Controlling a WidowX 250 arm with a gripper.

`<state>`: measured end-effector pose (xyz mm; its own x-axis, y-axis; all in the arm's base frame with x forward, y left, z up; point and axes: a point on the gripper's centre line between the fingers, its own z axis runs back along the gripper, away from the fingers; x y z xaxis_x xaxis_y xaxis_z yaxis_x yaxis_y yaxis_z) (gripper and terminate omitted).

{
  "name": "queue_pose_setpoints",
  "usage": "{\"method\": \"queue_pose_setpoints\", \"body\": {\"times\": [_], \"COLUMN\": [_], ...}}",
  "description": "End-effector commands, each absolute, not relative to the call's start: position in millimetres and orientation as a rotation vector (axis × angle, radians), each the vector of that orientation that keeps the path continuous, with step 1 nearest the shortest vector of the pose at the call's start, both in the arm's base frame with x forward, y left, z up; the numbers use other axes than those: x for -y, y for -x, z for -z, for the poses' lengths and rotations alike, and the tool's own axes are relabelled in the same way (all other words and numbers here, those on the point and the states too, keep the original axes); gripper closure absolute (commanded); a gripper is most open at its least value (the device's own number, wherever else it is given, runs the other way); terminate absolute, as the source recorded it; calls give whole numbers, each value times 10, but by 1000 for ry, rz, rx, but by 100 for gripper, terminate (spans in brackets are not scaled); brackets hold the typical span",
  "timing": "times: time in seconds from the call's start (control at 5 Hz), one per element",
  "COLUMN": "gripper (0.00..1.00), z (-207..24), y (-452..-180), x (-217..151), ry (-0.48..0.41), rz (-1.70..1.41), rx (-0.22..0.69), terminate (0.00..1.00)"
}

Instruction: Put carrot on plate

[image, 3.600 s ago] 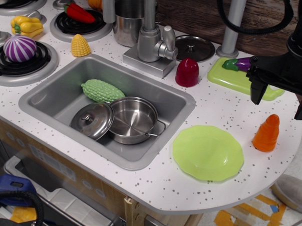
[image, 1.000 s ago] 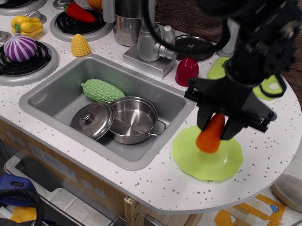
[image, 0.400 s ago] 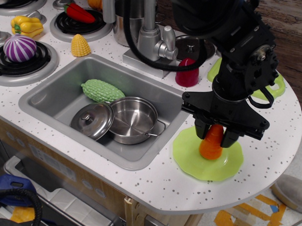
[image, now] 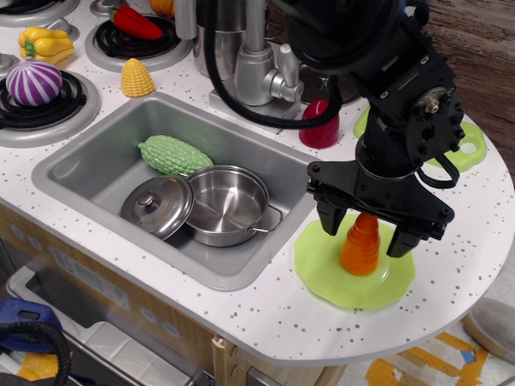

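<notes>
The orange carrot [image: 359,246] stands upright on the lime-green plate [image: 322,271], narrow tip up, near the plate's middle. My black gripper [image: 368,235] hangs directly over it with its two fingers spread wide on either side of the carrot. Neither finger touches the carrot. The gripper is open. The arm hides the far part of the plate and the carrot's tip.
A sink [image: 83,164] to the left holds a steel pan [image: 227,203], a lid [image: 158,206] and a green vegetable toy [image: 174,154]. A dark red dome toy [image: 316,127] and faucet [image: 259,69] stand behind. The counter's curved edge runs just right and front of the plate.
The gripper carried the carrot from the right counter edge to the plate, lowered it, and has now opened its fingers, leaving the carrot standing on the plate.
</notes>
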<state>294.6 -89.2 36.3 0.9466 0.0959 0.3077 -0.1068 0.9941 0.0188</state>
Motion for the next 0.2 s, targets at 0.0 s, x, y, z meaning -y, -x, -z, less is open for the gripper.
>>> {"method": "queue_pose_setpoints", "body": {"times": [0.0], "gripper": [0], "z": [-440], "y": [-2974], "x": [902], "ry": [-27], "rz": [-102], "rx": [335], "terminate": [100]}}
